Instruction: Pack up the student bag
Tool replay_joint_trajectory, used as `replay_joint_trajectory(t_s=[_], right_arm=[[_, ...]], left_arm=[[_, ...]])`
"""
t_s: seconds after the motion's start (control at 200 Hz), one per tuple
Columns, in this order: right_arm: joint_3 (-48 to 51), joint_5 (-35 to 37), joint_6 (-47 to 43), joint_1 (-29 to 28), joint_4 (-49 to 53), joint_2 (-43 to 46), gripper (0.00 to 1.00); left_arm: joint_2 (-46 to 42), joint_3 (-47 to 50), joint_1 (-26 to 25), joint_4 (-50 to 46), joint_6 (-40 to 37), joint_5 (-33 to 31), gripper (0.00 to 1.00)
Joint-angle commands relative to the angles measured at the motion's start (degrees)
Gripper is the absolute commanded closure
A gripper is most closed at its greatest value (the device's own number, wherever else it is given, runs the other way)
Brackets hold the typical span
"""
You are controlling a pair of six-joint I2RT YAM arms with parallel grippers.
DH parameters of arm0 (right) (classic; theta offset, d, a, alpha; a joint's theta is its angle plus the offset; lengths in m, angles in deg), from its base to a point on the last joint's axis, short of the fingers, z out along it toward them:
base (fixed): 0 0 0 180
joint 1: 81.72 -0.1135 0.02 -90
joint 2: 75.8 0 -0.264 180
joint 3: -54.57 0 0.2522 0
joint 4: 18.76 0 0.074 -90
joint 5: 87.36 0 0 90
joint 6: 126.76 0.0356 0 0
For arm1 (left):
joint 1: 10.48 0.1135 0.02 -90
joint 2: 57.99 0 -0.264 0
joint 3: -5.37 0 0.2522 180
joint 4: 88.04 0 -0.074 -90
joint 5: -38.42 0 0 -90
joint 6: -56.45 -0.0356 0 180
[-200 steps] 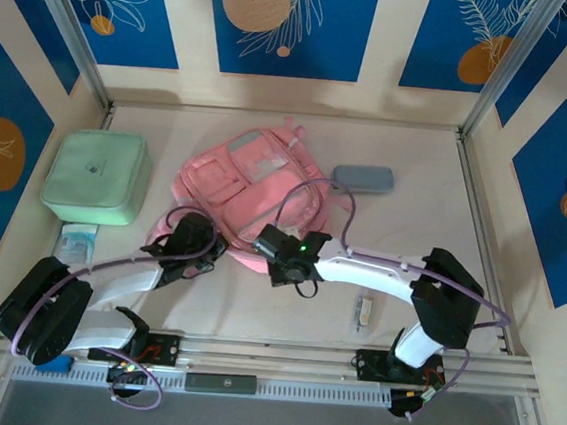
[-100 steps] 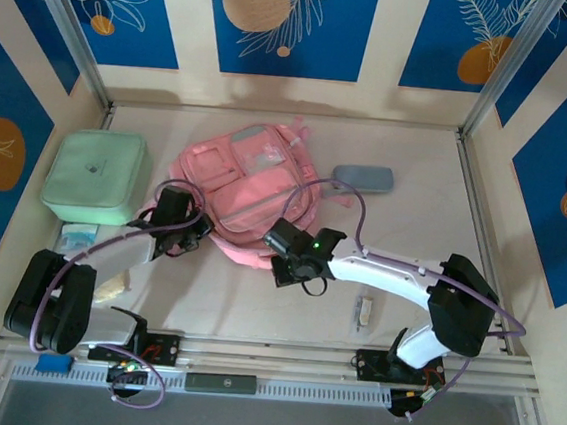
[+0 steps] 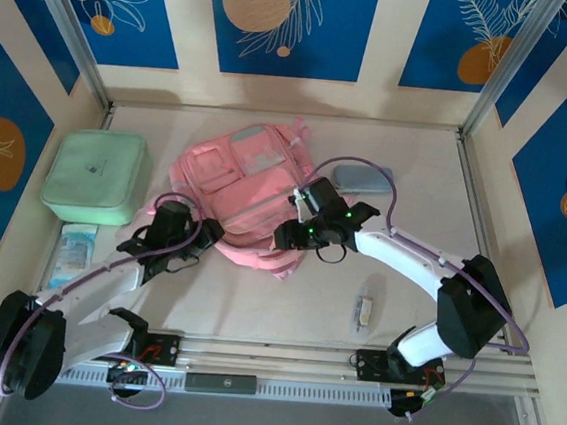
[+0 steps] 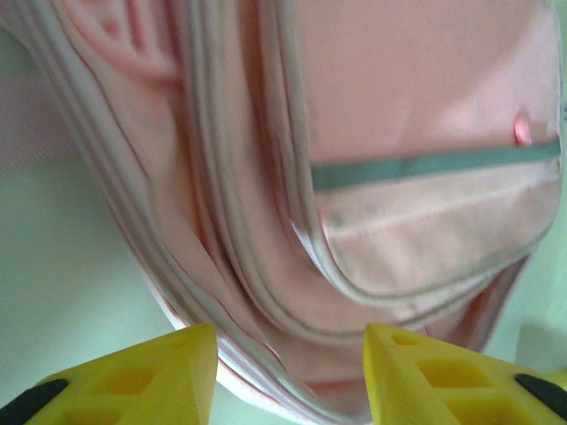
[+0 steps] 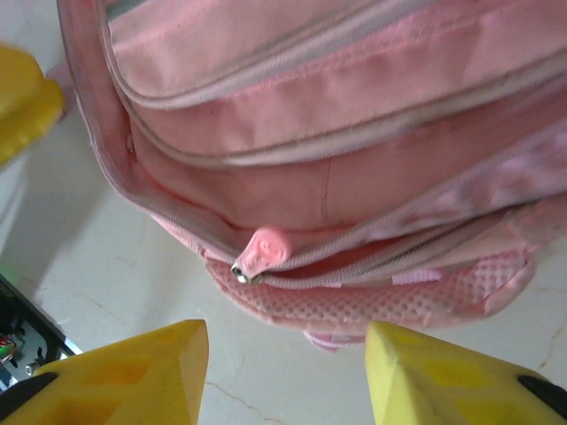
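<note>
Pale counter, enclosed by blue-and-cream patterned walls. The student bag lies flat mid-counter. The left end effector and right end effector both stand spread, pinching nothing, at the bag's near edge. Judgement: opening comes first. The right should close squarely on the zipper pull (just ahead of its fingers).
</note>
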Motion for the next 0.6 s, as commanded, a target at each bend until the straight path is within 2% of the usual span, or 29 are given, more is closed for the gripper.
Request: replay_joint_trajectory(t_s=[0.0, 0.095, 0.32, 0.455, 0.595], right_arm=[[-4.14, -4.56, -3.96, -0.82, -0.81, -2.19, 0.48], [-4.32, -5.8, -5.09, -1.02, -3.25, -3.3, 0.46], [-7.37, -6.95, -7.86, 0.07, -2.46, -8.7, 0.44], [-7.26, -8.0, -8.42, 0.51, -3.03, -11.66, 0.44], [-4.77, -10.77, -9.23, 0.41, -4.84, -10.72, 0.44]], left_arm=[[-1.24, 1.72, -4.43, 3.36, 6.81, -4.5, 0.51], [-0.31, 2.42, -7.7, 5.89, 10.19, -8.67, 0.49], [4.97, 2.85, -10.44, 10.53, 14.64, -10.74, 0.51], [7.84, 3.26, -10.79, 13.23, 15.47, -10.88, 0.56], [9.15, 3.88, -10.76, 12.77, 15.52, -11.83, 0.63]])
